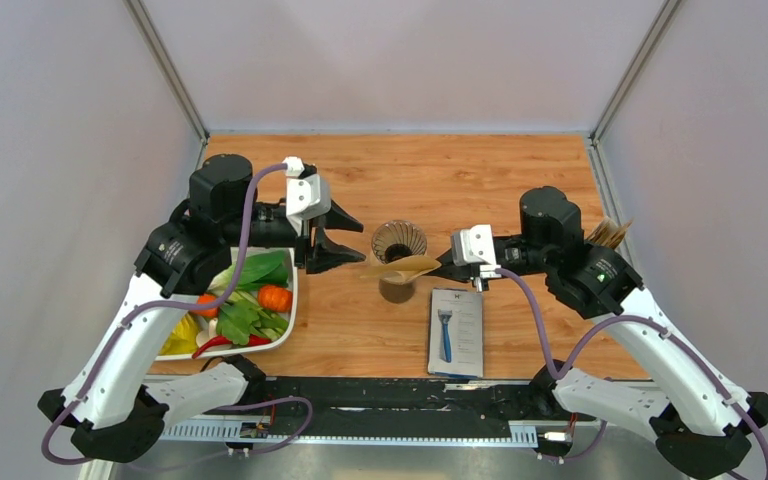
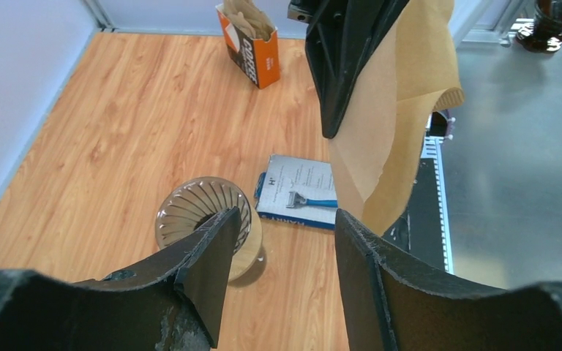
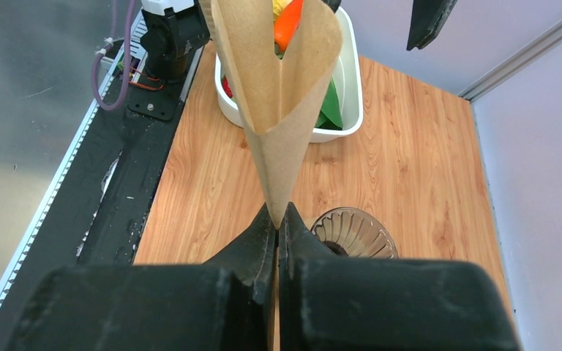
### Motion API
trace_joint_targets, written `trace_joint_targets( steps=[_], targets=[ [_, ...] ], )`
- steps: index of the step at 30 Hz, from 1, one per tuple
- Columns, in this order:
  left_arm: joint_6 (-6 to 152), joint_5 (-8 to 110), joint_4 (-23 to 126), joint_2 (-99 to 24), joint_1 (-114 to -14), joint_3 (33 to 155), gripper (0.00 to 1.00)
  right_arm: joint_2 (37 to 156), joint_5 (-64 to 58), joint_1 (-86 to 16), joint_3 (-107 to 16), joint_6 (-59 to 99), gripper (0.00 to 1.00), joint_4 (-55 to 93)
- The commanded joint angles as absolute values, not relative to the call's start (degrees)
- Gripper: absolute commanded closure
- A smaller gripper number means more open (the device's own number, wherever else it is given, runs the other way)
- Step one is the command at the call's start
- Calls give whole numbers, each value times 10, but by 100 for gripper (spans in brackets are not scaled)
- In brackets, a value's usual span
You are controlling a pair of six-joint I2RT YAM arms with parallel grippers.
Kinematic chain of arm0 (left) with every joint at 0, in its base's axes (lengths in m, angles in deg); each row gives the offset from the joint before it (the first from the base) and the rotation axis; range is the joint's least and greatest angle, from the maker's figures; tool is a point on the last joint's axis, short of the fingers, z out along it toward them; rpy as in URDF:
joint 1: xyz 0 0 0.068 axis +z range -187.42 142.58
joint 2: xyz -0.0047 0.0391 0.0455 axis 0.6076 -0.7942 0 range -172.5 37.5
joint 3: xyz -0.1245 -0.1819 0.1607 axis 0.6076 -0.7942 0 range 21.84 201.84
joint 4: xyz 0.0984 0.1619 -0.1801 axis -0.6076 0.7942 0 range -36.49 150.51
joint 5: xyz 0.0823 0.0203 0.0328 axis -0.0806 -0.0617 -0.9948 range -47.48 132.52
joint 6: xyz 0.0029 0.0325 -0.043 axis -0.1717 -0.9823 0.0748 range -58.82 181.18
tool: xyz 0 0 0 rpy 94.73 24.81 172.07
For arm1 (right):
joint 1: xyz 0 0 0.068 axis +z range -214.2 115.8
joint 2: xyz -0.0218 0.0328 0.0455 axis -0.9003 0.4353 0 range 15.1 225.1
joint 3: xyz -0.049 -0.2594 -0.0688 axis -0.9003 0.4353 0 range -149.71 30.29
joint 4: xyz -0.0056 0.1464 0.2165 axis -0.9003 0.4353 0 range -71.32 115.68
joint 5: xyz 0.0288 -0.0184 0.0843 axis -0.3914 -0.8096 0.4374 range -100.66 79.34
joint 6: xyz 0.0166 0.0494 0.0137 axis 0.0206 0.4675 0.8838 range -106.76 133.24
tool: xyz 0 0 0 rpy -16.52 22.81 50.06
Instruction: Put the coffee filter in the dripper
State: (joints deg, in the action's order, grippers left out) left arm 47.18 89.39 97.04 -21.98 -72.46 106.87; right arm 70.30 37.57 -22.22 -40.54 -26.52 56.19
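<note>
The coffee filter [image 1: 407, 267] [image 2: 395, 124] [image 3: 282, 88], a light-tan paper cone partly spread open, hangs in the air just on the near side of the dripper's rim. My right gripper [image 1: 446, 264] [image 3: 276, 216] is shut on its pointed end. The dripper [image 1: 398, 241] [image 2: 199, 210] [image 3: 355, 232], a translucent brownish ribbed funnel on a brown base, stands upright on the wooden table. My left gripper [image 1: 348, 236] [image 2: 285, 216] is open and holds nothing. It hovers just left of the dripper, facing the filter.
A white tray [image 1: 291, 318] [image 3: 353, 88] of vegetables sits at the left under my left arm. A packaged blue razor [image 1: 456, 331] [image 2: 298, 193] lies near the front, right of the dripper. An orange box [image 2: 253, 45] of filters stands at the right wall.
</note>
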Motion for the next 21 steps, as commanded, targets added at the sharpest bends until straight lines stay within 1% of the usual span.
trace_joint_targets(
  steps=[1, 7, 14, 19, 21],
  targets=[
    [480, 933, 977, -223, -722, 1094, 39, 695, 376, -218, -417, -275, 100, 552],
    [480, 961, 973, -226, -723, 1088, 39, 695, 367, -218, -415, -268, 100, 550],
    [473, 931, 968, -231, -747, 1079, 39, 699, 368, -218, -416, -263, 100, 544],
    [479, 906, 951, -233, -754, 1068, 45, 701, 368, -219, -419, -264, 100, 542],
    [482, 891, 943, -234, -754, 1066, 49, 699, 368, -218, -417, -264, 100, 543]
  ],
)
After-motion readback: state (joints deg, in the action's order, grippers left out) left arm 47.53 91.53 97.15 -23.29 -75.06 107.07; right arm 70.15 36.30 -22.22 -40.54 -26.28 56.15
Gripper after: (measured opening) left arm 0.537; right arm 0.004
